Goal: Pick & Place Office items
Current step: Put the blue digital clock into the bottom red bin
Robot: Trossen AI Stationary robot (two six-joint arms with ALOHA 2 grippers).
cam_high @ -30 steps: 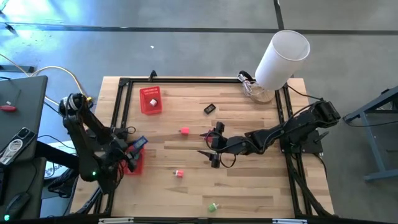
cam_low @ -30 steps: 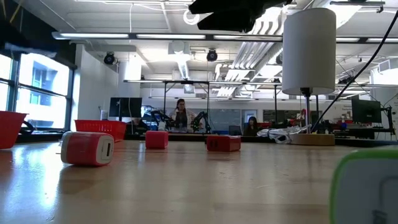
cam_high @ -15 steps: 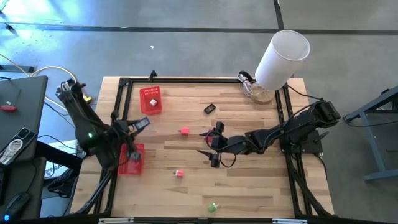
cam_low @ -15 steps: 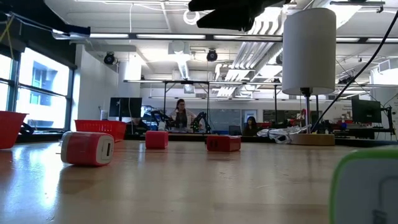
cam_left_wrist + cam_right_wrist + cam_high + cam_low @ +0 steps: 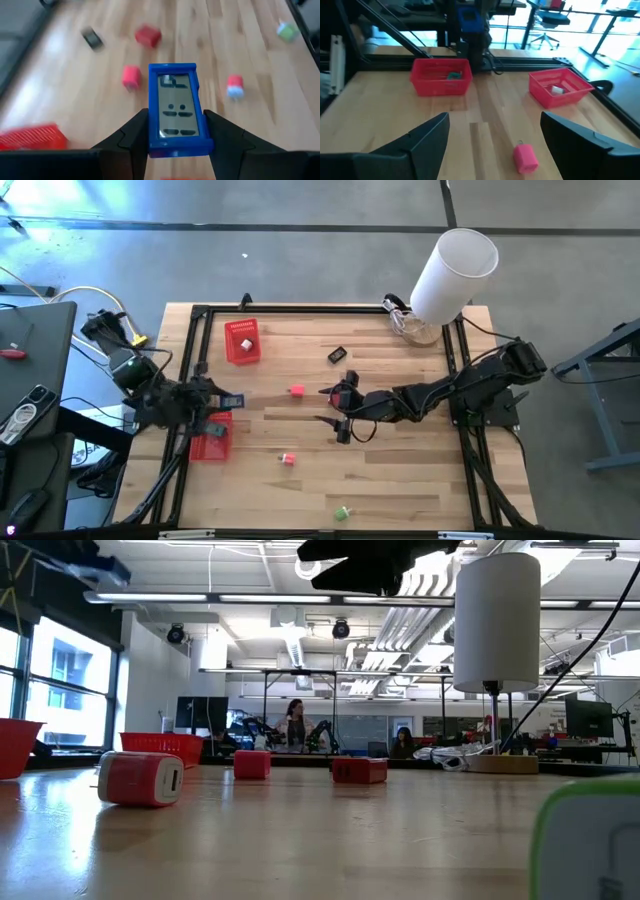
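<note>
On the counter (image 5: 400, 470), a green item (image 5: 342, 512) lies at 6 o'clock and a red-and-white item (image 5: 288, 459) just beyond it. The left gripper (image 5: 175, 142) at 9 o'clock, above a red basket (image 5: 211, 436), is clenched on a blue item (image 5: 175, 106) (flat, with a grey face). The right gripper (image 5: 338, 412) hovers released at the centre, near a pink item (image 5: 297, 391), with a black item (image 5: 337, 355) and the second red basket (image 5: 242, 341) toward 11 o'clock.

Over the last second the left arm has swung its upper links toward the desk's rear-left edge. The left end effector (image 5: 226, 399), clamped on the blue item (image 5: 232, 400), has moved from directly over the near red basket (image 5: 211, 436) to just beyond its far rim. The right end effector (image 5: 338, 413) has shifted slightly leftward.
</note>
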